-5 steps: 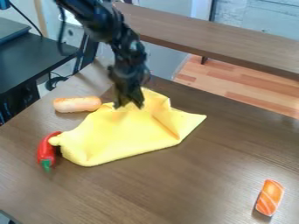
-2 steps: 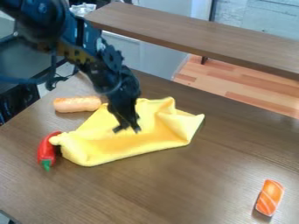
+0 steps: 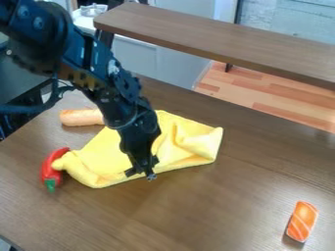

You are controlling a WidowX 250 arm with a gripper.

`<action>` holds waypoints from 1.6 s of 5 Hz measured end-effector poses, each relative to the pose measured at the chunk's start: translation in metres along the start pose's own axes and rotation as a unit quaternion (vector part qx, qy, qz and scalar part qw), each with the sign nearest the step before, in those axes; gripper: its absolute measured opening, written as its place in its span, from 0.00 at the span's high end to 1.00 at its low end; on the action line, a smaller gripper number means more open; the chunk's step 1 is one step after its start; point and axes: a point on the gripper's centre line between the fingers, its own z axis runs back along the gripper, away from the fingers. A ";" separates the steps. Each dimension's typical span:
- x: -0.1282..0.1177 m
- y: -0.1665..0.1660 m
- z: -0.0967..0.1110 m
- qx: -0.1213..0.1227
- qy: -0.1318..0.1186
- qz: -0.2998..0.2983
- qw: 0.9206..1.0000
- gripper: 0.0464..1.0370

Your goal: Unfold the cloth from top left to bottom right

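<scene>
The gripper [image 3: 141, 175] hangs at the yellow cloth's near edge, just left of the image centre, its two fingertips apart. I see no cloth pinched between them; whether they touch it I cannot tell. Rumpled on the brown table, the yellow cloth [image 3: 108, 156] has a raised fold on its right side and a bunched corner at its left end. The arm and gripper cover part of its middle.
Against the cloth's left corner lies a red pepper [image 3: 52, 169]. A bread-like roll [image 3: 82, 117] lies behind the cloth, partly hidden by the arm. An orange sushi piece [image 3: 302, 222] rests at the lower right of the table [image 3: 216, 211].
The gripper has come from the cloth's back part across to its near edge. The cloth's raised back-right part has dropped lower, and its right corner has shifted slightly left.
</scene>
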 end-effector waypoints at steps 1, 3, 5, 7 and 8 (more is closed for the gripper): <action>-0.007 -0.011 0.000 -0.022 0.025 -0.025 0.999 0.99; -0.011 -0.031 0.008 -0.002 0.089 -0.059 0.994 0.99; -0.015 -0.052 0.006 0.004 0.133 -0.067 0.989 0.99; -0.003 -0.080 -0.025 0.006 0.192 -0.022 0.981 0.99; 0.009 -0.089 -0.027 -0.005 0.206 -0.001 0.979 0.99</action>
